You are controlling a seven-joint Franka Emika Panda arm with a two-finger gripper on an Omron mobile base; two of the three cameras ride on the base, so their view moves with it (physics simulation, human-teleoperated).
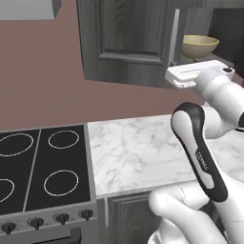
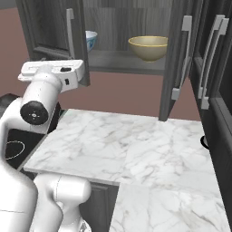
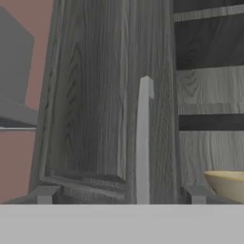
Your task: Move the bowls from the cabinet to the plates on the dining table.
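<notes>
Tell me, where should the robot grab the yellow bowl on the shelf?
Probably by the rim of the olive-yellow bowl, at the edge nearest the open front of the cabinet. The bowl sits upright, mouth up, with a thin rim, so one finger could slip inside and one outside. Its rounded sides look harder to pinch.

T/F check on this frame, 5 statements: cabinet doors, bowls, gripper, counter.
1. The cabinet stands open, its doors swung out. True.
2. The olive-yellow bowl sits on the marble counter. False: it is on the cabinet shelf.
3. The patterned bowl is on the same shelf, left of the yellow one in the right base view. True.
4. The gripper is shut on the door handle. False: in the hand view its fingertips stand wide apart, the handle between them and untouched.
5. A plate lies on the counter under the cabinet. False: no plate shows there.
</notes>
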